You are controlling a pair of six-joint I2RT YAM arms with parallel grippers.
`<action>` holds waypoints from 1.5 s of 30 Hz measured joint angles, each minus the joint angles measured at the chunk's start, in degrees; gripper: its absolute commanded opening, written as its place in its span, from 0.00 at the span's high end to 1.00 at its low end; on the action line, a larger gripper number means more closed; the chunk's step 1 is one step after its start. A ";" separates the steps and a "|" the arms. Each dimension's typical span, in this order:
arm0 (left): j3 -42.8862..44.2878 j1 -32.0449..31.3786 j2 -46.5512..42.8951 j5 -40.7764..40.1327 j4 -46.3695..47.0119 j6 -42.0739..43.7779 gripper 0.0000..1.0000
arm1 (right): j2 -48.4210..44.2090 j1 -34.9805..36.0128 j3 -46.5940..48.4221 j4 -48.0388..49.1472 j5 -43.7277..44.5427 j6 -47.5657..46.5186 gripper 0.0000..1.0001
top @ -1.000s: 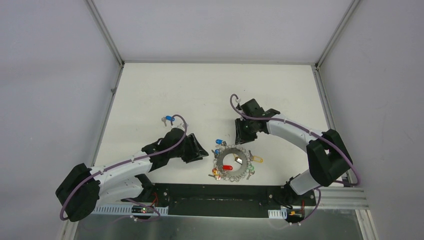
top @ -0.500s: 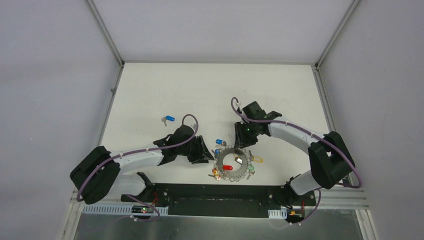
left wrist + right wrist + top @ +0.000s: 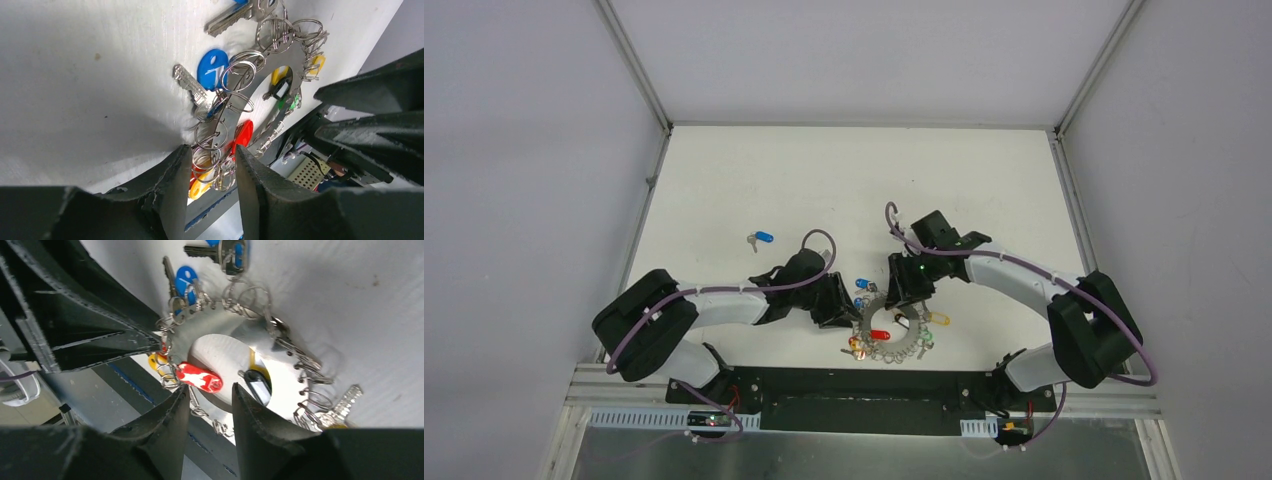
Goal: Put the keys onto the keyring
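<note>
White worktop (image 3: 724,180) carries the flat silver-grey metal keyring (image 3: 866,320), fringed with small wire loops, near the arm bases. One loose blue-tagged silver key (image 3: 761,238) lies well apart. Your left end effector (image 3: 844,312) and right end effector (image 3: 904,298) flank the ring, probably to steady it. In the left wrist view you see the fingers half parted over the loops, gripping nothing. The right wrist view shows the same, empty above a red oblong plastic tag (image 3: 200,379).

left pincer (image 3: 209,172) parted, right pincer (image 3: 210,402) parted

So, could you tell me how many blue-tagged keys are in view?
3 keys: one loose far left, one beyond the keyring, one at its left rim; others may be hidden.
</note>
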 measured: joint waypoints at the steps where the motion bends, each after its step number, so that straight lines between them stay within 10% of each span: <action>1: 0.17 0.00 0.35 0.07 0.17 -0.04 0.62 | 0.00 0.28 0.00 0.44 -0.52 0.13 0.61; 27: -4.00 0.00 -23.15 -10.60 -10.05 10.32 0.69 | 10.47 11.82 4.22 7.26 -4.31 -1.31 0.80; 45: -4.66 0.00 -22.58 -11.02 -12.33 13.77 0.69 | 17.40 13.70 13.05 1.53 7.26 -0.68 0.78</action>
